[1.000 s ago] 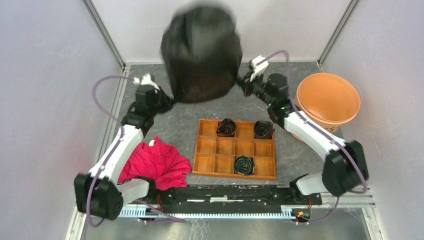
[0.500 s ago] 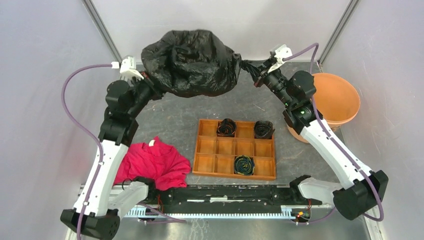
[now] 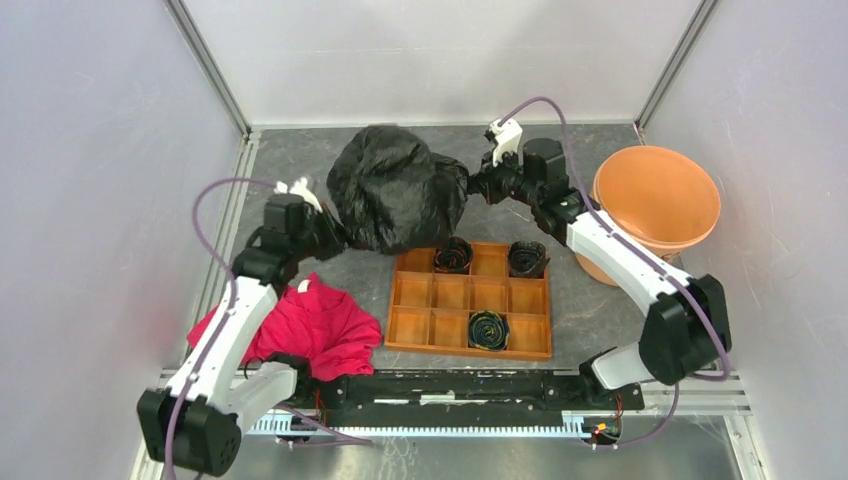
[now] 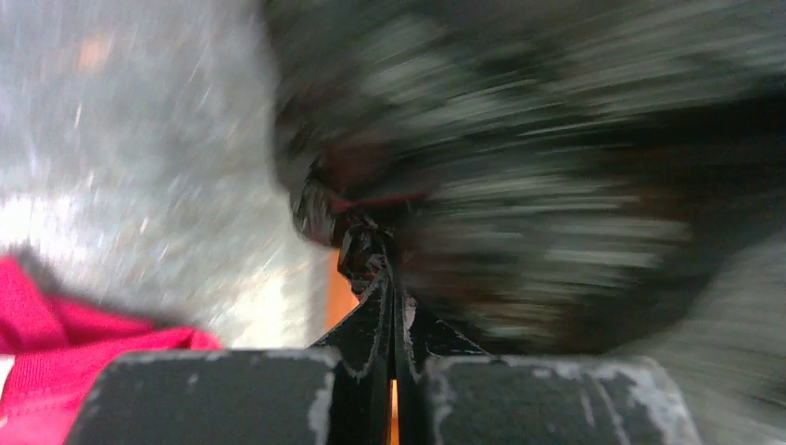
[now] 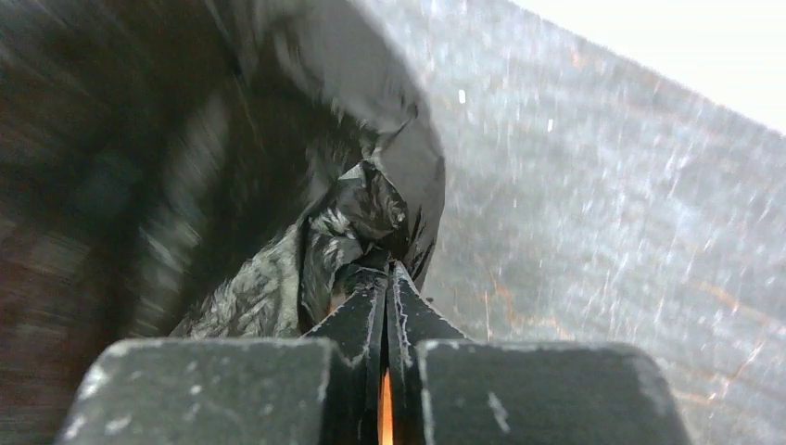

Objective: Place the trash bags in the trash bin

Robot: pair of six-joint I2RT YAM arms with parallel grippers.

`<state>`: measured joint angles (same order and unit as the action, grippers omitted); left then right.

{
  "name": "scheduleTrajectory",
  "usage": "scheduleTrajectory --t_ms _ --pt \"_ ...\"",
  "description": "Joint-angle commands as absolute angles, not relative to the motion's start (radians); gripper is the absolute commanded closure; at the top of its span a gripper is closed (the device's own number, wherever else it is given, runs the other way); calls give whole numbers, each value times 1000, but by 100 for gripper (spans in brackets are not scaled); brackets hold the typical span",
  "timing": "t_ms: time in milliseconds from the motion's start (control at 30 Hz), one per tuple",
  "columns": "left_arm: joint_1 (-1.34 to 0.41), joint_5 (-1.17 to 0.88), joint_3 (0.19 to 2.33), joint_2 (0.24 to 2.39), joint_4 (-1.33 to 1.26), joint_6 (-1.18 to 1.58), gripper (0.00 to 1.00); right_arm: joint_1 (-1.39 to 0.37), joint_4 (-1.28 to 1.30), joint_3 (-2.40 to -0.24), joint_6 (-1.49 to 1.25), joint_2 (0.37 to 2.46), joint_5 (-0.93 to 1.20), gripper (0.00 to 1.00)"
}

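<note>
1. Noting the near side first: the red-pink garment lies beside the left arm's base. The wooden tray with its dark rolls sits at centre. Neither is yours to move.
2. Your left pincer has its fingers together, clamped on a twisted tuft at the left edge of the trash bag.
3. Your right pincer is likewise pinched on a gathered fold at the bag's right edge.
4. The bag hangs between both pincers over the worktop, overlapping the tray's far rim. You cannot tell whether it touches.
5. Handling, as a judgement: the thin glossy film is very light, limp and slippery, and it is puffed with air. Hold it by bunched folds, since a single layer would likely slip or tear.
6. The trash bin stands upright at far right, mouth open. The bag is not in it yet.
</note>
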<state>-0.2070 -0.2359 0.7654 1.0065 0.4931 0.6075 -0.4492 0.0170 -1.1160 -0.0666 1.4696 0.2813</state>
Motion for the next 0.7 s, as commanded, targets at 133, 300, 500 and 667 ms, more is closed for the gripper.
scheduleTrajectory --t_ms 133,300,500,667 --pt "-205 -319 1039 853 440 618 98 -449 -28 -1203 -65 1332 262 99" --pt "-206 -314 917 864 460 690 98 -449 22 -1119 -66 1325 187 99" --pt "-206 -390 875 1039 421 670 98 -446 209 -1127 -75 1372 220 100" --pt "-206 -487 1078 1072 421 646 98 -446 243 -1217 -89 1316 203 100"
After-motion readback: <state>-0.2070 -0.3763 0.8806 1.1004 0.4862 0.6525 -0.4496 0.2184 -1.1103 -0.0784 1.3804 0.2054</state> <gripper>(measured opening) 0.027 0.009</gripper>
